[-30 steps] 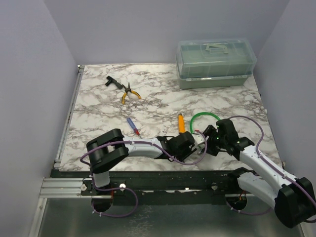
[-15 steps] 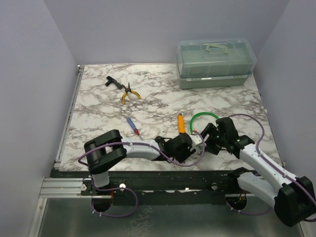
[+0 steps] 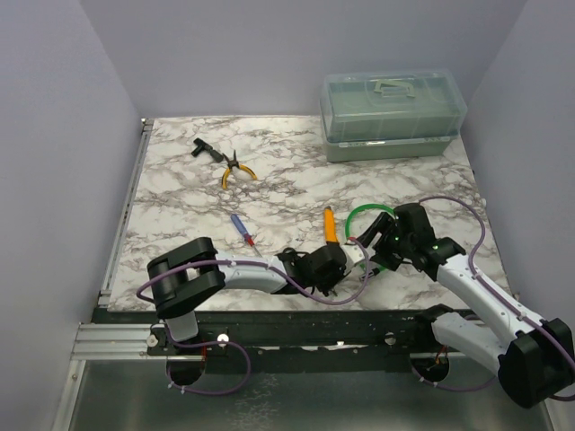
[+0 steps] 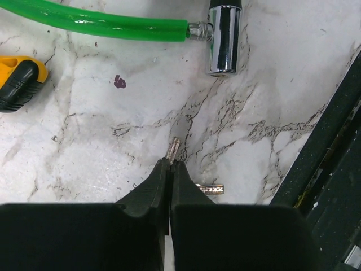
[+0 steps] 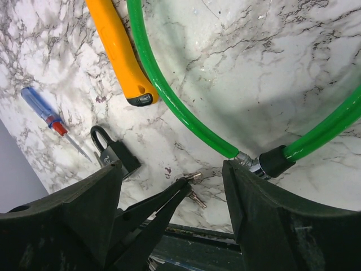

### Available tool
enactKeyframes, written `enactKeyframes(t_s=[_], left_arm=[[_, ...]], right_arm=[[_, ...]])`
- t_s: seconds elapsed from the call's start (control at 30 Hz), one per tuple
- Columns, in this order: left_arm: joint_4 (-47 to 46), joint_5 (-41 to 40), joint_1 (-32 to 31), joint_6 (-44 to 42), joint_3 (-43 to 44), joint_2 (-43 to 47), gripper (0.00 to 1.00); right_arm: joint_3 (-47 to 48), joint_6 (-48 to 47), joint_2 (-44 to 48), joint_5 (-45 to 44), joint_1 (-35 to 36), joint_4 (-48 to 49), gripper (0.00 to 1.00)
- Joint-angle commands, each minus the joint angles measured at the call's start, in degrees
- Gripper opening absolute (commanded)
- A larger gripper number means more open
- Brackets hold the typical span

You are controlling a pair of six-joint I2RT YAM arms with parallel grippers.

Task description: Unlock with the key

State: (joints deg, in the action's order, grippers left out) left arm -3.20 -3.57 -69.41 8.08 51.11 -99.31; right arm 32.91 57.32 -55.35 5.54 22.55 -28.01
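Observation:
My left gripper [image 4: 170,163] is shut on the small silver key [image 4: 174,149]; only the key's tip sticks out past the fingertips, low over the marble. A second small key [image 4: 211,189] lies flat just to the right. In the right wrist view the black padlock [image 5: 115,153] lies on the table, left of the left gripper's fingers [image 5: 161,210] and the held key [image 5: 192,176]. My right gripper [image 5: 172,165] is open and empty, hovering above them. In the top view the two grippers meet near the front edge, left [image 3: 350,259] and right [image 3: 377,244]; the padlock is hidden there.
A green cable lock [image 3: 373,211] with a chrome end [image 4: 224,36] lies just beyond the key. An orange-handled tool [image 3: 330,224], a blue-and-red screwdriver [image 3: 241,229], yellow pliers [image 3: 235,169] and a clear toolbox [image 3: 393,112] sit farther off. The table's front rail [image 4: 333,147] is close by.
My left arm has barely moved. My right gripper has shifted a little farther from the front edge.

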Motion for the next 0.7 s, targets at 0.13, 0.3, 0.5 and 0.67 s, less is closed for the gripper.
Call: enactKeyframes(t_s=[0.13,0.3,0.5,0.67], left_arm=[[7.0,1.5,-0.2,0.8,-4.7,1.7,0.0],[6.6,-0.2,-0.2,0.2,-4.6,2.2,0.0],[6.1,-1.4,-0.2,0.3,-3.8,2.6,0.0],[4.7,-2.2,-0.2,0.1,-4.3,5.1,0.0]], right_arm=[[1.8,0.2,0.9,-0.8,0.3,-0.7,0.78],[1.3,0.2,0.8,-0.3,0.3,-0.3,0.77],[1.6,-0.1,0.2,0.5,0.3,0.1,0.77],[1.6,2.3,-0.2,2.2,0.3,0.1,0.77]])
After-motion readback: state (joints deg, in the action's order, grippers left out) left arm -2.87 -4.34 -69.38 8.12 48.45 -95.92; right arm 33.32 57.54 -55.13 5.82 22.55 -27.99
